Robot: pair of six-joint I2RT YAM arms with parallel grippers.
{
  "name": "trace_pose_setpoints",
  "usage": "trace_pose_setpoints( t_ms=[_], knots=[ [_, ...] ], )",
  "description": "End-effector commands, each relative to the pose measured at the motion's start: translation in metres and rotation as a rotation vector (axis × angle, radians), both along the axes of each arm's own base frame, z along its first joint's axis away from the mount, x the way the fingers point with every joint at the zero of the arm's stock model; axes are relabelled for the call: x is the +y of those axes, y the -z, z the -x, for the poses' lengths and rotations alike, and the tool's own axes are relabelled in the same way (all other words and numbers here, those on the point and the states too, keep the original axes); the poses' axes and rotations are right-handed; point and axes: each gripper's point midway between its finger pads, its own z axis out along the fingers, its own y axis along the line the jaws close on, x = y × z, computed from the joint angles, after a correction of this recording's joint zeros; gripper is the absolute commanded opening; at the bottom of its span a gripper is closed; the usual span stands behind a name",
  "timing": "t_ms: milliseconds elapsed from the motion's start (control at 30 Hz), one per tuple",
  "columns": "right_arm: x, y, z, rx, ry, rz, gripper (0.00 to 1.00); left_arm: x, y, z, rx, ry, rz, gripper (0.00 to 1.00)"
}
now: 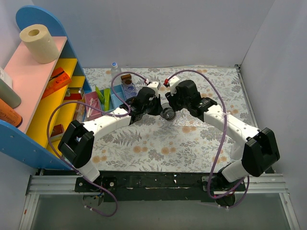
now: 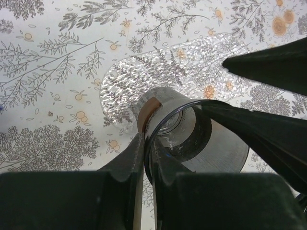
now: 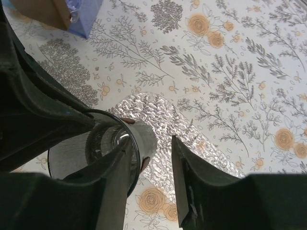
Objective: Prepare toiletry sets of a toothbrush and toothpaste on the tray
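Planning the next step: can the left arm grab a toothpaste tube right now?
Probably not yet. The left gripper is clamped on the cup at its rim, so it would need to let go first. The toothpaste tubes sit well to its left, with the arm's own wrist and part of the blue box between.

Tumbler (image 1: 168, 113): we logged it as smoky grey and see-through, with a dark rim.
Tabletop (image 1: 192, 143) around the tumbler: white, printed with grey ferns and orange roses.
Tray (image 2: 122, 81) at the tumbler: clear, with a silvery crinkle texture and the print showing through.
Left of the tumbler we noted the yellow-green toothpaste (image 1: 100, 94) in a blue box (image 1: 117, 99).
Shelf (image 1: 29, 72), farther left: blue frame, pink and yellow levels, cream paper roll (image 1: 38, 43).
Cables (image 1: 192, 71) near the tumbler: purple.
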Motion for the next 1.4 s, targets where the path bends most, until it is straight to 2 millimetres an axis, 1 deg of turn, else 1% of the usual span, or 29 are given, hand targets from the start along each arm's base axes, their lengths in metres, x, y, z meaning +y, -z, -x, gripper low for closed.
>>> trace_pose_setpoints(
  t_ms=[0,33,133,233,267,300,333,400,533,667,733,767,900,967,1033,1233,1367],
  knots=[
    [-0.013,-0.038,-0.015,-0.150,0.147,-0.069,0.48,-0.003,-0.011,-0.003,-0.008,-0.026,0.037,0.00],
    [-0.014,-0.036,-0.015,-0.145,0.155,-0.063,0.50,-0.004,-0.011,-0.003,-0.007,-0.028,0.041,0.00],
    [-0.018,-0.031,-0.012,-0.131,0.191,-0.031,0.53,-0.003,-0.008,-0.002,0.000,-0.036,0.045,0.00],
    [-0.013,-0.027,-0.005,-0.112,0.198,-0.020,0.54,-0.002,-0.006,-0.003,0.002,-0.046,0.045,0.00],
    [-0.012,-0.024,-0.004,-0.103,0.203,-0.016,0.54,-0.002,-0.006,-0.004,0.001,-0.049,0.041,0.00],
    [-0.006,-0.022,0.000,-0.092,0.205,-0.023,0.54,-0.001,-0.006,-0.004,0.002,-0.052,0.043,0.00],
    [-0.008,-0.021,0.001,-0.085,0.222,-0.005,0.54,-0.001,-0.006,-0.004,0.000,-0.056,0.041,0.00],
    [-0.003,-0.015,0.005,-0.068,0.232,0.018,0.54,0.000,-0.006,-0.004,-0.002,-0.061,0.041,0.00],
    [-0.002,-0.009,0.012,-0.019,0.280,-0.021,0.54,0.004,-0.005,-0.007,-0.012,-0.082,0.031,0.00],
    [0.000,-0.010,0.019,0.005,0.280,-0.066,0.54,0.006,-0.006,-0.008,-0.016,-0.094,0.029,0.00],
    [-0.001,-0.009,0.020,0.007,0.284,-0.069,0.54,0.005,-0.007,-0.008,-0.019,-0.092,0.034,0.00],
    [-0.001,-0.005,0.019,0.016,0.292,-0.066,0.54,0.005,-0.007,-0.008,-0.018,-0.093,0.035,0.00],
    [0.004,0.008,0.023,0.064,0.285,-0.057,0.50,0.006,-0.008,-0.008,-0.021,-0.095,0.036,0.00],
    [0.006,0.015,0.023,0.084,0.291,-0.049,0.46,0.006,-0.007,-0.008,-0.020,-0.096,0.037,0.00],
    [0.006,0.018,0.023,0.088,0.311,-0.034,0.44,0.006,-0.007,-0.008,-0.020,-0.093,0.039,0.00],
    [0.011,0.033,0.026,0.117,0.327,-0.005,0.41,0.006,-0.009,-0.008,-0.027,-0.099,0.046,0.00],
    [0.008,0.038,0.025,0.117,0.362,-0.001,0.33,0.006,-0.009,-0.007,-0.026,-0.095,0.049,0.00]
  ],
)
